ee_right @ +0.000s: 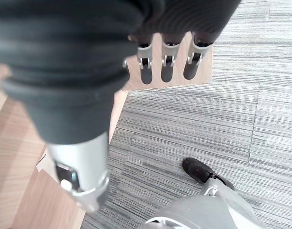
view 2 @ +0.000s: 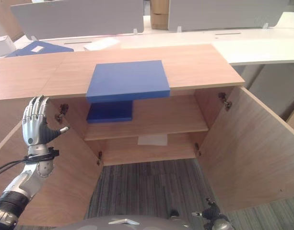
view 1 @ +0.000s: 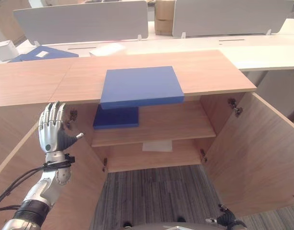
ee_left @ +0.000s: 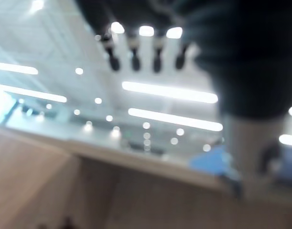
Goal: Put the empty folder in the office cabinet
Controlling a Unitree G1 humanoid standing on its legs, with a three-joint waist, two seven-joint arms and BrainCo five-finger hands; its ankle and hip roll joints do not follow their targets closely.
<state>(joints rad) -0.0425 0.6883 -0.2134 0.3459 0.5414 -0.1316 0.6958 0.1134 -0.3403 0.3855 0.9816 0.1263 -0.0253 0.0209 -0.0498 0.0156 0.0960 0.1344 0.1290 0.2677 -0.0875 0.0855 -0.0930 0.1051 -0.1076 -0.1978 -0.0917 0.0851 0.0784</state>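
Observation:
A blue folder (view 1: 141, 86) lies flat on the wooden cabinet's top (view 1: 46, 79), its front edge overhanging the open front. A second blue folder (view 1: 117, 117) lies on the upper shelf (view 1: 175, 122) inside, at the left. My left hand (view 1: 52, 129) is raised beside the open left door (view 1: 70, 191), fingers straight and pointing up, holding nothing, well left of both folders. In its wrist view the fingers (ee_left: 146, 52) stand straight, with a blue patch (ee_left: 210, 162) of the folder past them. My right hand (view 1: 229, 220) hangs low by the floor, its fingers (ee_right: 167, 64) relaxed and empty.
A white sheet (view 1: 157, 145) lies on the lower shelf. The right door (view 1: 252, 153) stands wide open. Behind the cabinet are white desks with grey dividers (view 1: 84, 21), another blue folder (view 1: 39, 54) and a cardboard box (view 1: 164, 17). Grey carpet (view 1: 156, 196) lies in front.

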